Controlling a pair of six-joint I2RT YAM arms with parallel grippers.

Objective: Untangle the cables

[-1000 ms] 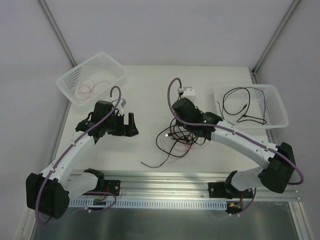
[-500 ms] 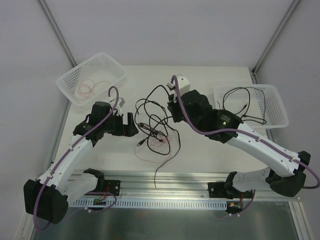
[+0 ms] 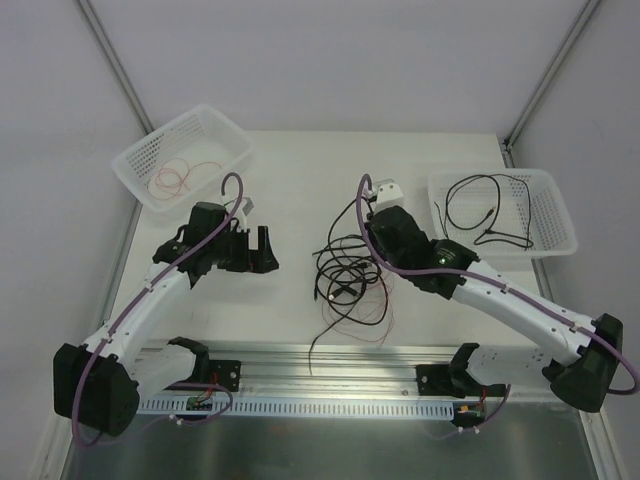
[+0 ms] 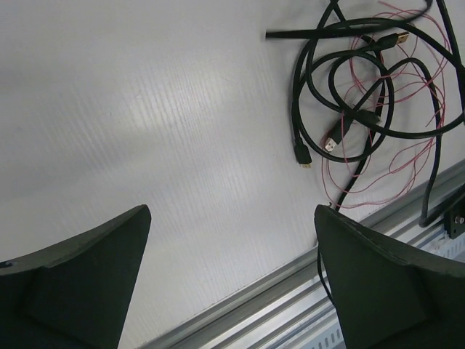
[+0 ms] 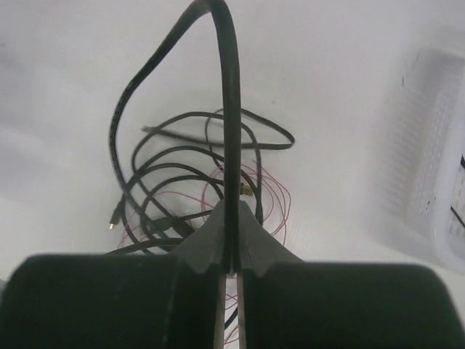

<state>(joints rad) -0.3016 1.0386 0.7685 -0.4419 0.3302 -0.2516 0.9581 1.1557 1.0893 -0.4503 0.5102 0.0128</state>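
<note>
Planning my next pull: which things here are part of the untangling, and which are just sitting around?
Job: tangled black and red cables; black cable pinched in the right claw; open left claw.
Lying about: left basket with a red wire; right basket with a separate black cable.

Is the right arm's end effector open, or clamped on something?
Shut. In the right wrist view the right end effector has its fingers pinched together on a black cable rising out between them.
</note>
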